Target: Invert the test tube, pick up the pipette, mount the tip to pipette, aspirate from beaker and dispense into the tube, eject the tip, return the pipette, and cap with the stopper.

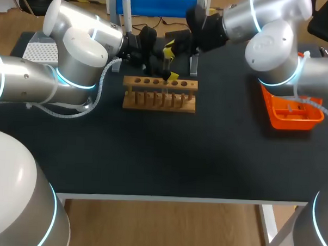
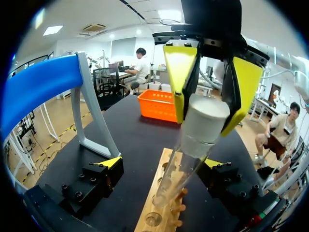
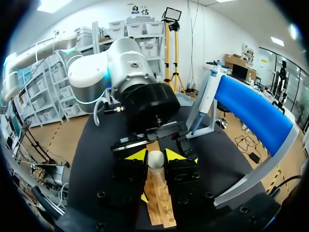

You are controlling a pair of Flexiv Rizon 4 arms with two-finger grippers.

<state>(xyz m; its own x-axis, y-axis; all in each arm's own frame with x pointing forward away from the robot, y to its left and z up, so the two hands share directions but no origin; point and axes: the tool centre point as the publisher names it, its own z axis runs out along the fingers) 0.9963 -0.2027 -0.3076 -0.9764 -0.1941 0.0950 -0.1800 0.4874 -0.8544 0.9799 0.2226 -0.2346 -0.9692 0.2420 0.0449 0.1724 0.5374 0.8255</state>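
Observation:
A clear test tube (image 2: 176, 181) stands slightly tilted in the wooden rack (image 1: 159, 101), with a white stopper (image 2: 205, 121) at its top. My right gripper (image 2: 212, 79) comes down from above and is shut on the stopper (image 3: 155, 159), one yellow tip on each side. My left gripper (image 2: 161, 163) is open wide, low by the rack, with its fingers well apart on either side of the tube and touching nothing. In the head view both grippers meet over the rack's back row, right gripper (image 1: 169, 47) above, left gripper (image 1: 166, 64) lower.
The blue pipette stand (image 1: 158, 3) rises just behind the rack. An orange basket (image 1: 292, 109) sits at the right under my right arm. A white tip box (image 1: 39, 52) lies at the far left. The rack (image 3: 161, 208) has several open holes.

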